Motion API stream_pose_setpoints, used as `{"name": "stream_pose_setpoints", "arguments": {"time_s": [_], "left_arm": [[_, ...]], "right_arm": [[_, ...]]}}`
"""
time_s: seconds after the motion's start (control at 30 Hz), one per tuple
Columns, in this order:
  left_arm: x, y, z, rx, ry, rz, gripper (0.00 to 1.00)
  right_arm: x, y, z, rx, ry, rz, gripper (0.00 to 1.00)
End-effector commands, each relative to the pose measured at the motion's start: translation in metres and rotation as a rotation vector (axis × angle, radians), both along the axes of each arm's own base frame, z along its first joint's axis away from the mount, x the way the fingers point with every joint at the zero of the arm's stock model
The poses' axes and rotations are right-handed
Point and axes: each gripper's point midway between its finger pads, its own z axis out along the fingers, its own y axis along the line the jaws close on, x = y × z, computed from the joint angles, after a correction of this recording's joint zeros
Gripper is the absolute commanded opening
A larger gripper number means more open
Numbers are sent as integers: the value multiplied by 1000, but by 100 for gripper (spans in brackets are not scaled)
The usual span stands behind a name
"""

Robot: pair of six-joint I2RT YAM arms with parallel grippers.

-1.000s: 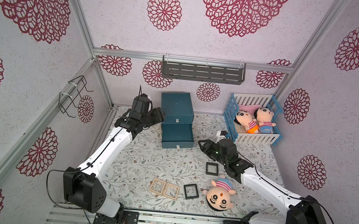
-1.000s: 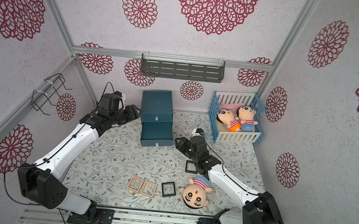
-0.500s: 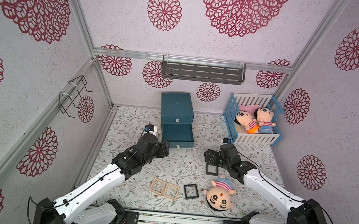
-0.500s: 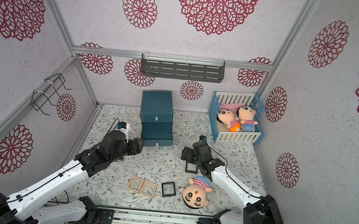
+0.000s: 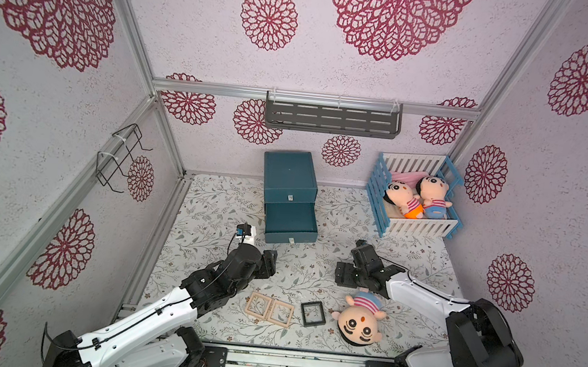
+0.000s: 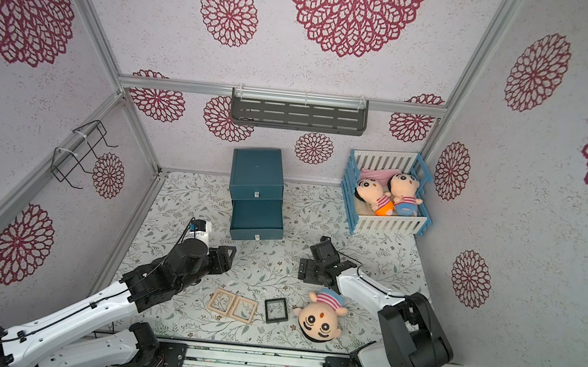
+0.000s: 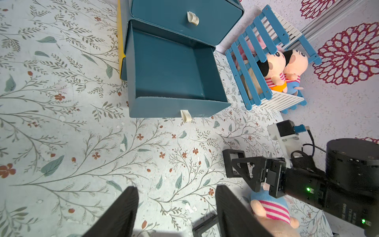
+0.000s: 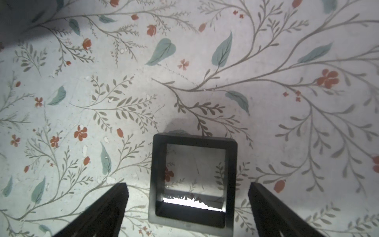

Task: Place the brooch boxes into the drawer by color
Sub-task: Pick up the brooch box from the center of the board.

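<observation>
Floral-patterned covering spreads over the desk [image 5: 210, 202], which fills the lower middle of both top views. At its far edge, centre frame, stands a teal drawer cabinet [image 5: 290, 171] with its lower drawer [image 5: 291, 217] pulled out toward the camera and the upper one shut. To the right of the cabinet sits a blue and white toy crib [image 5: 417, 227] with two plush dolls [image 5: 403, 200] lying in it.

Left of centre, the left hand [image 5: 272, 263] hovers over bare desk just in front of the open drawer. In the left wrist view its fingers [image 7: 123, 205] stand partly apart with nothing between them.

Right of centre, the right hand [image 5: 344, 274] points down at the desk. In the right wrist view it is spread wide, one finger on each side of a black brooch box [image 8: 193, 180]. The box lies flat, and a clear gap shows at both sides, so nothing is gripped.

A big-headed plush doll [image 5: 360, 321] lies on its back in the lower right, just below the right arm. To its left, near the front edge, rests a second black brooch box [image 5: 313, 314]. Further left, two wood-coloured brooch boxes [image 5: 258, 304] [image 5: 281, 313] lie side by side, touching. All four boxes in view are on the desk, outside the drawer.
</observation>
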Motion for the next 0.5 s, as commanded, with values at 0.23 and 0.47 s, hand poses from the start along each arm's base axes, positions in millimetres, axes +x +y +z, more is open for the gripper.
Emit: {"name": "stream_pose_setpoints", "arguments": {"time_s": [0.23,0.47], "left_arm": [[-2,-4,5,-18,-17,-4,67],[-2,-8,5,-19,-8,-17,67]], "right_arm": [[11,-2,-5,-43,-5,1,99],[11,2,-13,-74,7,12,87]]}}
